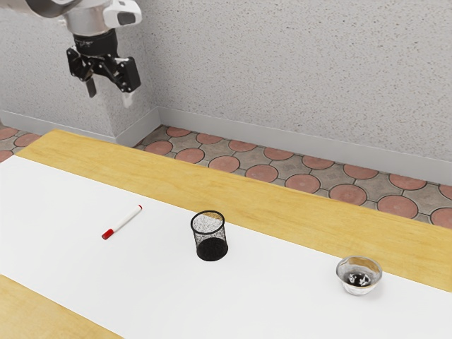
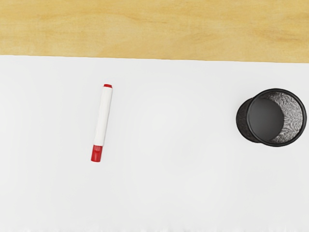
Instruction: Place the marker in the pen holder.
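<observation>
High over the table, at the exterior view's upper left, my black gripper (image 1: 109,97) stands open, its two fingers wide apart with nothing between them. A white marker (image 1: 126,221) with a red cap lies flat on the white sheet below. In the wrist view the marker (image 2: 101,121) shows whole, and the black mesh pen holder (image 2: 248,121) lies off to one side of it. The pen holder (image 1: 210,240) stands upright, with nothing seen inside, toward the exterior view's right from the marker.
A clear glass bowl (image 1: 359,277) stands on the white sheet (image 1: 282,296), farther toward the exterior view's right than the pen holder. Bare wooden tabletop (image 1: 233,200) borders the sheet, and a grey wall (image 1: 296,78) rises beyond the tiled floor.
</observation>
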Tool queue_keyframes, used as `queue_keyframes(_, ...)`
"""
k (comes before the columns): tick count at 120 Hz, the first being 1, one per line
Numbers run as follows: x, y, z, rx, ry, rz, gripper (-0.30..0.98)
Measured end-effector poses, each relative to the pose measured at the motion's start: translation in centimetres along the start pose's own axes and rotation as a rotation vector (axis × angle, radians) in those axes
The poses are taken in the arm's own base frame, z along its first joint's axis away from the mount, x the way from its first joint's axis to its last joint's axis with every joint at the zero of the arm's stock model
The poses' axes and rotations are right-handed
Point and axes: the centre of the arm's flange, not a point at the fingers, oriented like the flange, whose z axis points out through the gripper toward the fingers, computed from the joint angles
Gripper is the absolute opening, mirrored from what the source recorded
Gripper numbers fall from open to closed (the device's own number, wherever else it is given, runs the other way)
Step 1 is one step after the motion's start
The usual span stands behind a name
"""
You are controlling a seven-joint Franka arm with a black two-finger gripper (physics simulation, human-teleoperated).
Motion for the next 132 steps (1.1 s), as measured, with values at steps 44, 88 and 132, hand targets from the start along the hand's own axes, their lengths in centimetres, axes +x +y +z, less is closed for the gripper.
queue_keyframes(44,-2.2,-5.1,13.2,0.050,-0.255,-0.157,0.69)
queue_keyframes(88,1.9,-6.7,33.6,0.034,-0.412,-0.084,0.69)
queue_keyframes(132,8.2,-9.1,40.6,0.009,-0.321,0.051,0.69)
